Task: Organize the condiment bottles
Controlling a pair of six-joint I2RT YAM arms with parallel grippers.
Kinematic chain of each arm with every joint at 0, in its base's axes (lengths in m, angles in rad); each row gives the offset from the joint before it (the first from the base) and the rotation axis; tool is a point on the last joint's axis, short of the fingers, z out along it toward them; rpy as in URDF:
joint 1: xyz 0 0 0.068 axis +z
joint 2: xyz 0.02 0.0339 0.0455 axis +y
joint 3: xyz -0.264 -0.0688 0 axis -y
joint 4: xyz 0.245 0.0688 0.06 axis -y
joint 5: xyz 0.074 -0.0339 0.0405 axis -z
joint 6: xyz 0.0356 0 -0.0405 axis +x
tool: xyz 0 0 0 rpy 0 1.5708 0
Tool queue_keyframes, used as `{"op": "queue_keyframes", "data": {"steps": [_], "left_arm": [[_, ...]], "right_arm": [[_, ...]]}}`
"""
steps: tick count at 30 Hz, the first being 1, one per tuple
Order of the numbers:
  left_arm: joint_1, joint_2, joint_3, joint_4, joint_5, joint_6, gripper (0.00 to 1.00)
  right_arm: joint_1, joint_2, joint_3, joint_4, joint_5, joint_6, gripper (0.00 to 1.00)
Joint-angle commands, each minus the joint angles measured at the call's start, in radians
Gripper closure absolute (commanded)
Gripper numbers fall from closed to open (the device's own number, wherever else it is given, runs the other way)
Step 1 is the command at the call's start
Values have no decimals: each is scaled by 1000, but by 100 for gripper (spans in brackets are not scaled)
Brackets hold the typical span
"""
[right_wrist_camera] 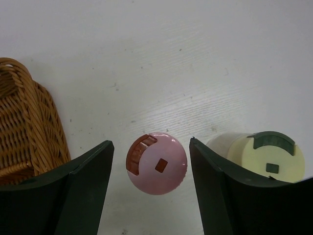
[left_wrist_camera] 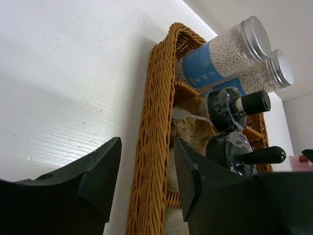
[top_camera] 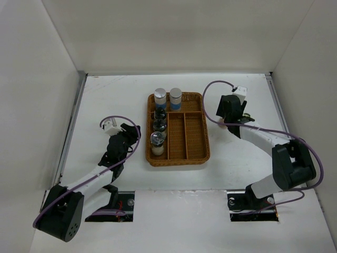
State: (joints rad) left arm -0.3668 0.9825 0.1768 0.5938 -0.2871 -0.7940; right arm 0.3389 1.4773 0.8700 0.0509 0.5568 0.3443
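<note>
Right gripper (right_wrist_camera: 150,146) spread wide, holding nothing. Pink-capped bottle (right_wrist_camera: 156,163) stands upright on the table (right_wrist_camera: 171,58) just right of the wicker tray (right_wrist_camera: 29,122), outside it. It sits between my right fingers (right_wrist_camera: 78,191) with a gap each side, no contact. Can't tell how high above the cap I am. Yellow-capped bottle (right_wrist_camera: 264,156) is just beside the pink one, on its side away from the tray, partly behind my other finger. Left gripper (left_wrist_camera: 147,142) part open, empty, at the tray's left wall, rim showing between the fingers. Inside the tray: two silver-capped bottles (top_camera: 160,96) side by side at its far-left end, three black-capped bottles (top_camera: 159,125) in a row down its left column.
</note>
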Motion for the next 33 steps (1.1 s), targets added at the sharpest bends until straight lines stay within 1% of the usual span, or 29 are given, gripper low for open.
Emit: {"op": "queue_keyframes", "data": {"steps": [1,2,6,8,9,13,15,17,20,24,29,33], "left_arm": [[6,-19,-14,49,5,-11,55],[6,-25,-14,49,5,-11,55],[9,-22,-17,52,2,-11,55],[9,-24,-16,47,6,-13,55],[6,-28,-16,50,2,-10,55],[7,-13,-17,54,0,-13,55],[4,-10,-14,54,3,-14,55],[-1,-8,-13,55,-7,-13,55],[4,8,-14,63,-6,-16,55],[-1,4,-14,64,-17,-10,55],[1,-16,-20,64,-14,-10,55],[9,-13,-23,63,-9,-16,55]], "right_arm": [[-11,34,61,17,-31,10,31],[-11,41,64,18,-29,10,32],[-19,55,78,20,-15,5,46],[-13,40,81,20,12,-2,52],[-13,19,75,21,34,-8,54],[68,-96,64,55,68,-48,55],[145,-138,69,84,58,-76,54],[221,-144,84,104,40,-116,54],[329,-97,147,112,28,-145,54],[409,-14,202,150,-17,-148,54],[459,72,261,184,-70,-139,54],[469,130,282,207,-119,-120,54]]}}
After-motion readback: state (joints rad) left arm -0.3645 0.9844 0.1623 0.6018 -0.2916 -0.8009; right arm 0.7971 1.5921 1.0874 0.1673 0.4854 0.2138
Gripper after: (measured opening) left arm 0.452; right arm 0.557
